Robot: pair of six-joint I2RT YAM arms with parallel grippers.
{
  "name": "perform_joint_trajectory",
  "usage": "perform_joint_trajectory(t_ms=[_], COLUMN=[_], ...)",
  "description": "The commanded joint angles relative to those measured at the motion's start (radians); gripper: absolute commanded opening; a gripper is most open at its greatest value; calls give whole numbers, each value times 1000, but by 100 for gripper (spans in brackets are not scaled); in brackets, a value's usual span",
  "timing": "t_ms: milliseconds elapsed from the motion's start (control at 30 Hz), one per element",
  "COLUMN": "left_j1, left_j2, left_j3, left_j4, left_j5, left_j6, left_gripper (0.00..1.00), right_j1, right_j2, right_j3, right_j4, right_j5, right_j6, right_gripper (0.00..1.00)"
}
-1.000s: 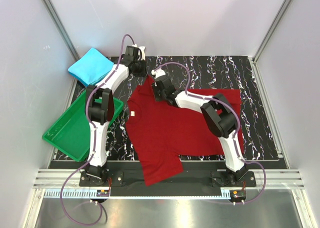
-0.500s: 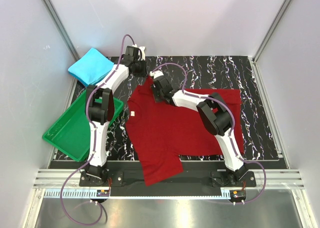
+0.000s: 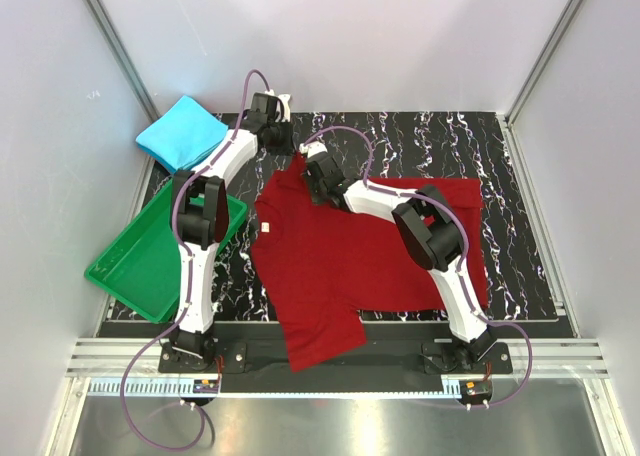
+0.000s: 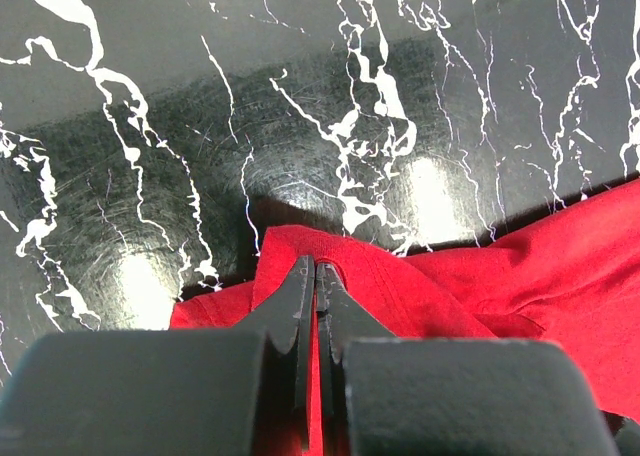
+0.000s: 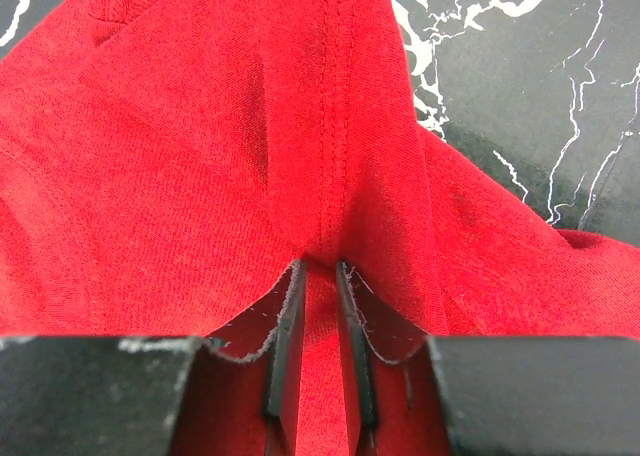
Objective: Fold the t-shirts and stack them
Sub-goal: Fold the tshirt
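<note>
A: Where is the dark red t-shirt found?

B: It is spread across the middle of the black marbled surface, mostly flat. Its lower left part is hung over the near edge, toward the bottom of the top view, and its upper left corner is drawn up into a peak.

A: How are the left fingers seen?

B: They are clenched together, and a pinch of the red cloth is held between them (a thin red line is visible in the slit between them in the left wrist view). The cloth is bunched up around their tips.

A: And the right fingers?

B: A raised ridge of the same shirt, with a stitched seam running along it, is gripped between them. Only a narrow gap is left, and it is filled with cloth. In the top view both grasps are placed near each other at the shirt's upper left corner.

A: Is the other shirt shown?

B: The cyan-blue t-shirt is laid folded at the upper left of the frame, well apart from the red one. A green tray is set askew below it, at the left edge of the surface.
</note>
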Motion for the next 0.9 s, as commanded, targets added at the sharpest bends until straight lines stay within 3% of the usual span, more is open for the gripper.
perform_joint_trajectory(t_ms=[0,333,467,500,867], left_j1=[6,7,7,6,6], left_j2=[-25,-34,-34,-34,-123], left_j3=[-13,-22,-23,-20,-74], left_j4=[60,63,64,64,63], left_j5=[0,-5,-3,-3,-57], left_j6=[-2,1,-1,-1,7], left_gripper=[0,0,0,0,0], right_j1=[8,7,8,8,8], right_j2=[10,38,32,27,-131], right_j3=[33,44,41,41,-7], right_j4=[-13,-18,-18,-18,-19], right_j5=[17,37,66,80,50], right_j6=[-6,-12,-14,-17,-78], right_gripper=[25,25,1,0,0])
